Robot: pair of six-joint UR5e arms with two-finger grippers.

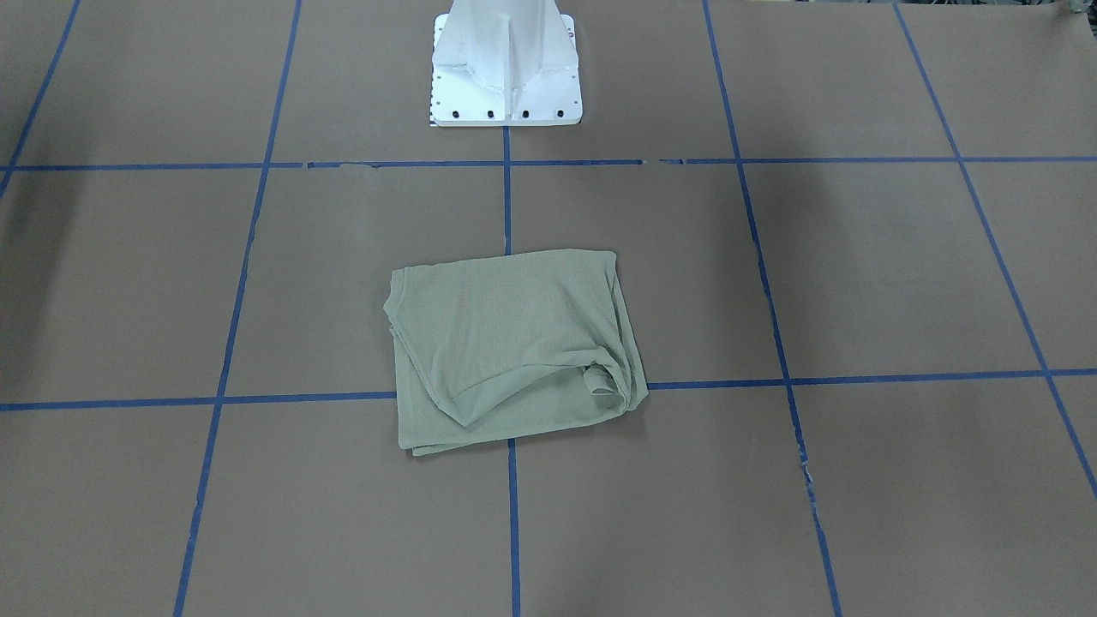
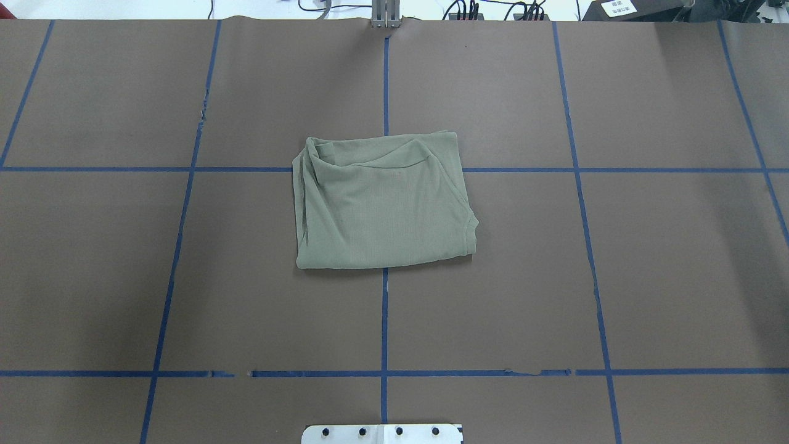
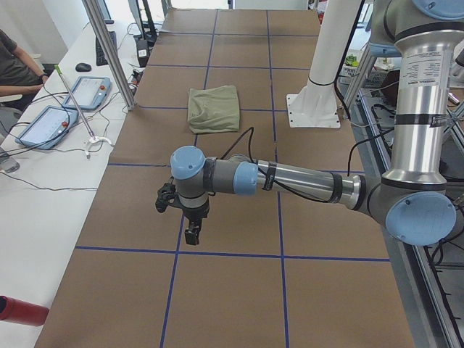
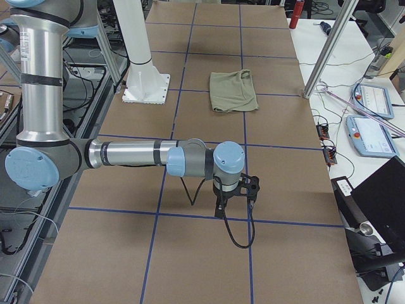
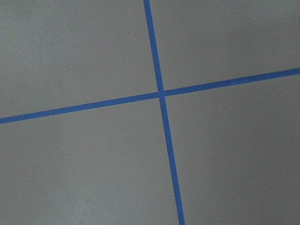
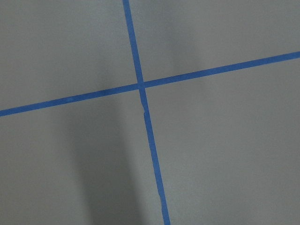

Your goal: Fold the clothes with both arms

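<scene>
Where the pedestal [image 1: 506, 77] stands at the table's [image 2: 647, 277] edge, the shirt [image 2: 382, 203] lies folded near in front of it, over a tape [image 2: 384, 320] crossing, with nothing on or against it. Well out to either side of the pedestal, the left gripper [image 3: 190, 233] and right gripper [image 4: 233, 197] hang above the paper. Their finger spread and hold cannot be told. Farthest from the pedestal, pendants [image 3: 43, 125] lie on a bench.

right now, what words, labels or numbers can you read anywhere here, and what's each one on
No text is clear enough to quote.
On the left arm, a sticker: print too small to read.
On the right arm, a sticker: too small to read.
At the overhead view's top right, a white label: blurred.
On the shirt, no readable print.
</scene>
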